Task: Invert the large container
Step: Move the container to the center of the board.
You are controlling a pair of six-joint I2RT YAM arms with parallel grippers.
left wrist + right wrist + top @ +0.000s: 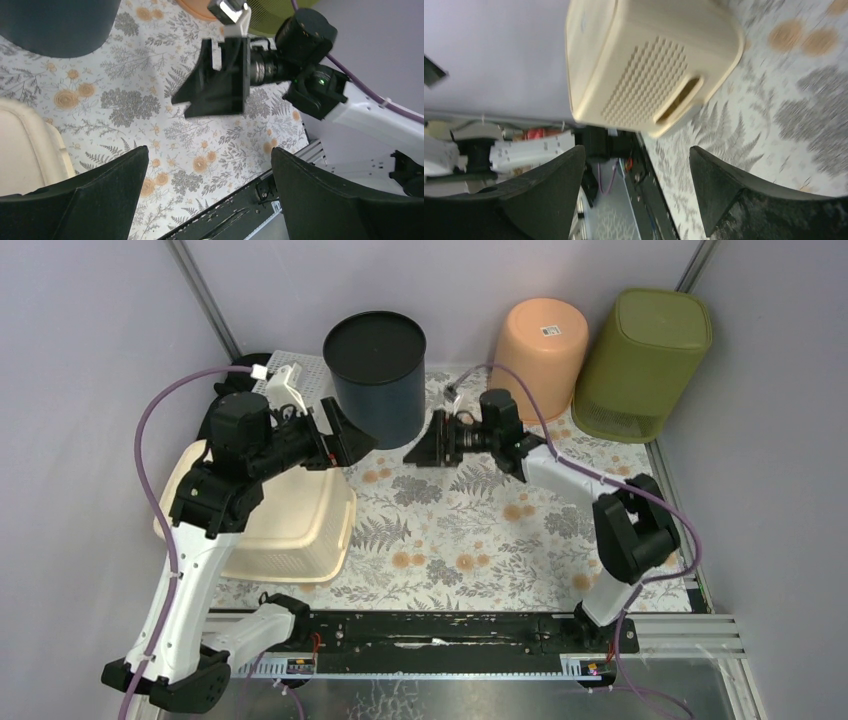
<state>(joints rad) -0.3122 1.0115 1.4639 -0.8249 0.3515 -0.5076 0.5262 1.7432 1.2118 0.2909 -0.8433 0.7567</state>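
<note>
A large dark blue cylindrical container (378, 375) stands on the floral mat at the back middle, with a flat black face on top. Its lower wall shows at the top left of the left wrist view (50, 25). My left gripper (350, 437) is open and empty, just left of the container's base. My right gripper (424, 445) is open and empty, just right of the base, and points at the left gripper. It also shows in the left wrist view (215, 80). Neither gripper touches the container.
A cream basket (290, 525) lies bottom up at the left under my left arm, and shows in the right wrist view (649, 65). An orange bin (540, 345) and a green bin (645, 360) stand bottom up at the back right. A white grid tray (300, 370) lies at the back left.
</note>
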